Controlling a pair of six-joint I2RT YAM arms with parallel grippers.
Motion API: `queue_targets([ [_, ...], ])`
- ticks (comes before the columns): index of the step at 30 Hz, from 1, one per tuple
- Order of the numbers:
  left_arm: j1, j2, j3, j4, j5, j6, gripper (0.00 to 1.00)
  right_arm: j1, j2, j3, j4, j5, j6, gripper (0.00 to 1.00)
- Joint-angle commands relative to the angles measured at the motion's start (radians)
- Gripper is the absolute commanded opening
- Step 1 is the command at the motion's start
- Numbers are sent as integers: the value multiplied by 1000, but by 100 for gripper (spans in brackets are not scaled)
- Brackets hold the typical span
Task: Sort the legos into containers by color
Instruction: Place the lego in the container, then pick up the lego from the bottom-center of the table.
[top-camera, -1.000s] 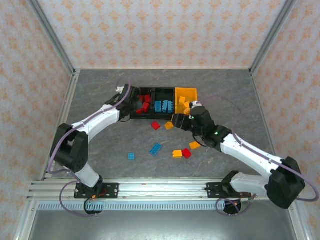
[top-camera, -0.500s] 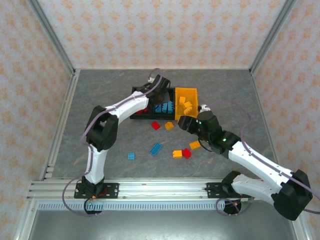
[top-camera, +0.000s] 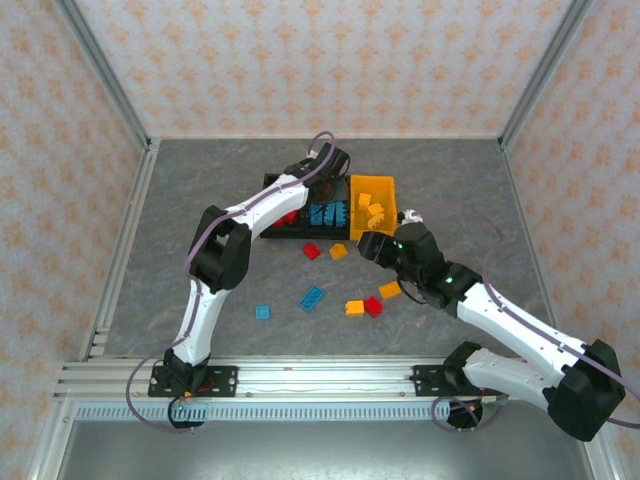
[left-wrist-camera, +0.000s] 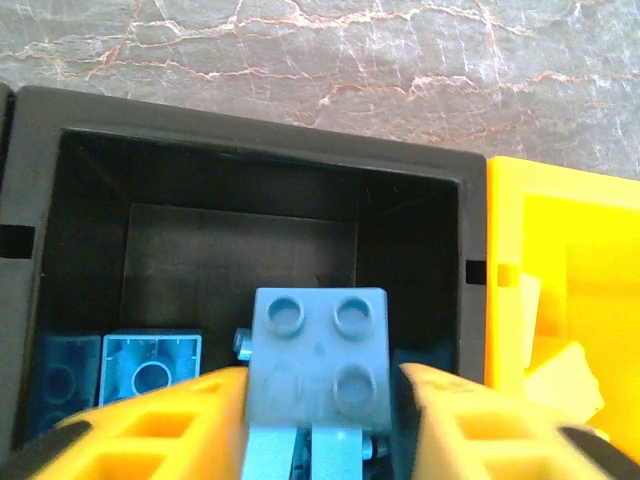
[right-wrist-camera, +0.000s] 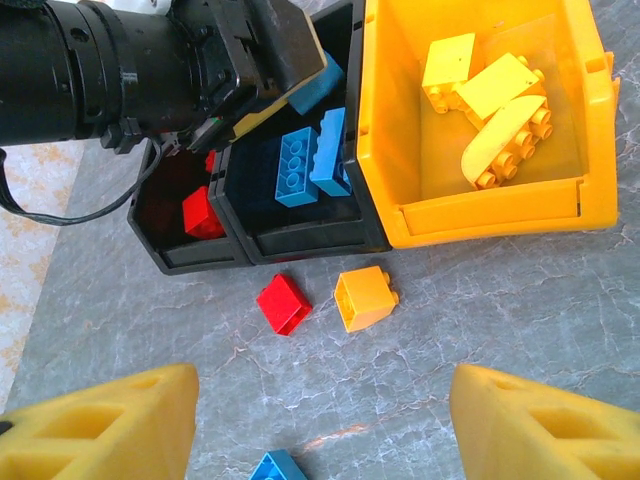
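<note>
1. Three bins are joined in a row at the far middle of the table (top-camera: 200, 190): a black left bin (right-wrist-camera: 200, 257), a black middle bin (right-wrist-camera: 300, 240) and a yellow bin (right-wrist-camera: 490, 205) at the right end.
2. In the left bin a red lego (right-wrist-camera: 200, 210) is seen on the floor. Part of this bin is hidden by the left arm, so its full content cannot be told.
3. In the middle bin three blue legos (right-wrist-camera: 297, 165) are laid side by side.
4. In the yellow bin three yellow pieces (right-wrist-camera: 497, 85) are gathered around the middle, touching each other. One of them is paler and curved.
5. The left gripper (left-wrist-camera: 320, 400) is held over the middle bin. A blue brick (left-wrist-camera: 318, 340) is seen between its fingers (left-wrist-camera: 150, 430), with the studs turned to the wrist camera. It cannot be told whether the brick is clamped or already loose.
6. The right gripper (right-wrist-camera: 320, 400) is held over the table in front of the bins. Its jaws are spread wide and nothing is between them.
7. A red brick (right-wrist-camera: 284, 303) and an orange brick (right-wrist-camera: 365, 297) are left on the table just in front of the bins, near each other but apart.
8. Nearer to the arm bases, more loose legos (top-camera: 354, 307) in blue, orange and red are scattered on the table.
</note>
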Motion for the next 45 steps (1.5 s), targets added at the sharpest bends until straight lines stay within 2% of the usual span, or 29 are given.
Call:
queue_targets([
  [1,-10,5,40,-45,0,11,53,-6,-10,30,-25,35,-19,67],
  [8,-13,-111,-27,-25,-3,14,54,-6,-9,51,-37,40,-36,67],
  [17,-13,-491,-450,142,65,46,56,-6,31,88,-116,38,-22,69],
  [24,-13,-693,-754,228,236,126,59,-17,118,159,-385,122,186,74],
  [29,-15,-797,-917,267,291,148,59,-17,131,126,-455,86,363,82],
  [36,-15,-867,-1016,307,289,112,59,-23,177,23,-395,64,495,84],
  [45,-15,-856,-1080,366,299,69,59,-34,342,2,-338,43,526,82],
])
